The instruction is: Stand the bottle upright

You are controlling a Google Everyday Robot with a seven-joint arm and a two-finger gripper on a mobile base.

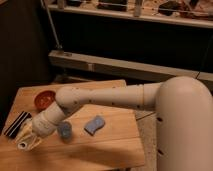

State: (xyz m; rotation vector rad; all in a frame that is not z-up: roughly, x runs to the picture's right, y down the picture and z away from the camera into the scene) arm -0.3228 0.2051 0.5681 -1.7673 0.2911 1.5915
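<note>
A wooden table [117,147] is pictured in a dim room, with a metal rail [125,65] behind it. The gripper [31,136] is held well above the table at the near left edge, left of the blue cup [64,130]. The pale bottle [24,144] is seen tilted against it. Whether it is gripped cannot be told.

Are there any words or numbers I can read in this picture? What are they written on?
No, there are none to read.
The blue cup, the blue pad, the red bowl and the wooden table show no writing.
The gripper, well above the table's front left part, shows no label either.
</note>
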